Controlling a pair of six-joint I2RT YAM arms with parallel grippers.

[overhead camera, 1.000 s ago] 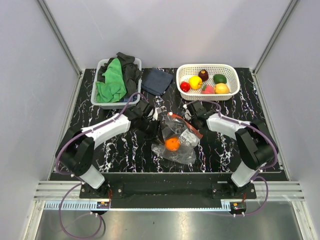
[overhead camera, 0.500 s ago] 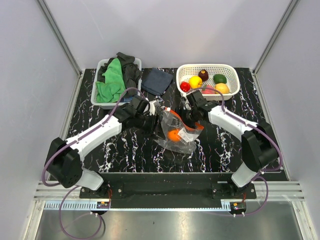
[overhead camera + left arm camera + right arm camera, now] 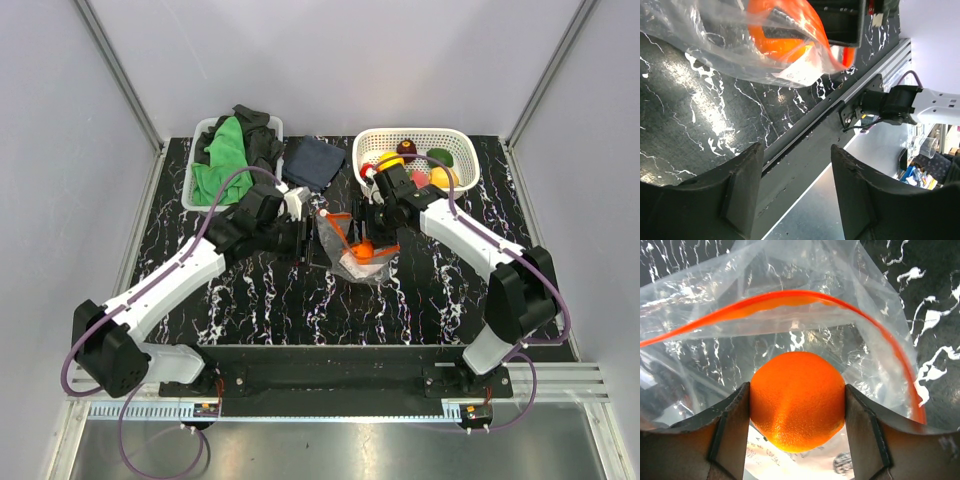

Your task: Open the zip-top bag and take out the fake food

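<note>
The zip-top bag (image 3: 345, 265) is crinkly clear plastic with a red-orange zip strip (image 3: 790, 302), and its mouth is open. It hangs bunched between my two grippers at mid-table. My right gripper (image 3: 372, 233) reaches into the mouth and is shut on an orange fake fruit (image 3: 797, 400), one finger on each side of it. My left gripper (image 3: 308, 238) sits just left of the bag. Its jaws are open and empty in the left wrist view (image 3: 797, 150). There the bag (image 3: 740, 50) and the orange fruit (image 3: 785, 30) lie beyond the fingertips.
A white perforated basket (image 3: 462, 142) at the back right holds several fake fruits, among them a green one (image 3: 440, 157) and a dark brown one (image 3: 407, 148). A grey basket of green and black cloths (image 3: 232, 160) stands at the back left, a dark blue cloth (image 3: 313, 160) beside it.
Both arms have stretched farther from their bases. The bag with the orange fruit has moved away from the near edge toward the white basket and is more bunched up.
</note>
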